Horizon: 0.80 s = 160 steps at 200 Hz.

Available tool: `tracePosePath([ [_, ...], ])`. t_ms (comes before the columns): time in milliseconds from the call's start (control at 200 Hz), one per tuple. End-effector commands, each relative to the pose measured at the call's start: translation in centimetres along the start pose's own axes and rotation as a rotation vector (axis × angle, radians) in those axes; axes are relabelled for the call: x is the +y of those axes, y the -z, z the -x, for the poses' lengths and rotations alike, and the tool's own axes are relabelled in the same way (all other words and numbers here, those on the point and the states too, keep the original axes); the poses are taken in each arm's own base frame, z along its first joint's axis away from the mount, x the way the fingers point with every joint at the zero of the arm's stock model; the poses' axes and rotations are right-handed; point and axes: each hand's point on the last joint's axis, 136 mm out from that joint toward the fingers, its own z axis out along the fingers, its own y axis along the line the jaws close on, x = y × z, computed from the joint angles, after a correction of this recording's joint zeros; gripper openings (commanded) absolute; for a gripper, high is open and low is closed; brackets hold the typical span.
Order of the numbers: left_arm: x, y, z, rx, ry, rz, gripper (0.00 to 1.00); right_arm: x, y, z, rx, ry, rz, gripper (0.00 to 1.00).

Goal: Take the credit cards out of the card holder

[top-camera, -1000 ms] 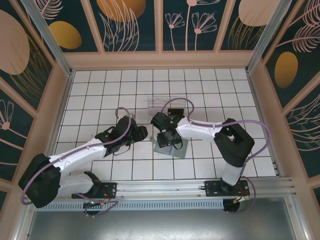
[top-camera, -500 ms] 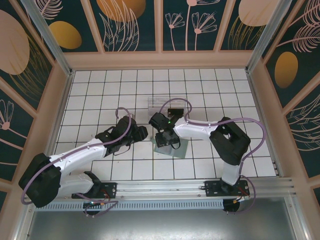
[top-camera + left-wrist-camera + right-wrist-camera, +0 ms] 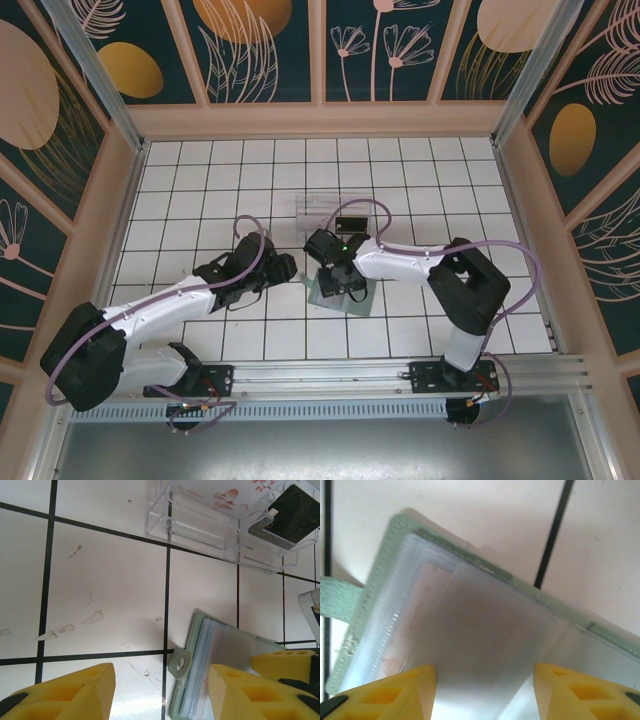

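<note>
The card holder (image 3: 342,292) lies open on the tiles, grey-green outside with clear sleeves inside (image 3: 485,615). Its snap tab (image 3: 180,664) points left. My right gripper (image 3: 337,279) hovers low over the sleeves, its jaws (image 3: 485,695) open either side of a translucent leaf. A pale shape with faint orange marks shows through the leaf. My left gripper (image 3: 284,267) is open just left of the holder (image 3: 220,675), with the holder's left edge well below its fingers (image 3: 65,695). A black credit card (image 3: 295,515) and a pale card with red print (image 3: 220,492) lie in the clear tray.
The clear plastic tray (image 3: 318,208) stands one tile beyond the holder, in front of both grippers (image 3: 200,525). The right gripper's yellow finger (image 3: 285,662) is close to my left gripper's right finger. Wooden walls ring the tiled table.
The right arm shifted slightly, its gripper settling a little right and nearer over the open holder. The left arm and the holder stayed put.
</note>
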Motion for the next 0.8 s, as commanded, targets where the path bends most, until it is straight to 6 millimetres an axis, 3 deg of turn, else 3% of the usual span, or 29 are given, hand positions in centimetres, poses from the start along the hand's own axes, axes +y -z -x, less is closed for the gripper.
tracePosePath([
  [0, -1.3, 0.2, 1.0, -0.013, -0.013, -0.032, 0.52, -2.0, 1.0, -0.6, -0.014, -0.042, -0.057, 0.55],
  [455, -4.8, -0.3, 0.4, 0.09, -0.054, -0.136, 0.44, -5.0, 0.9, -2.5, -0.028, -0.158, -0.023, 0.53],
  [606, -5.2, -0.2, 0.6, 0.088, -0.058, -0.137, 0.41, -3.6, 2.2, -0.8, -0.084, -0.218, 0.076, 0.53],
  [796, -5.4, -0.7, 0.4, 0.106, -0.054, -0.142, 0.41, -1.0, 2.5, 1.4, -0.114, -0.379, 0.196, 0.61],
])
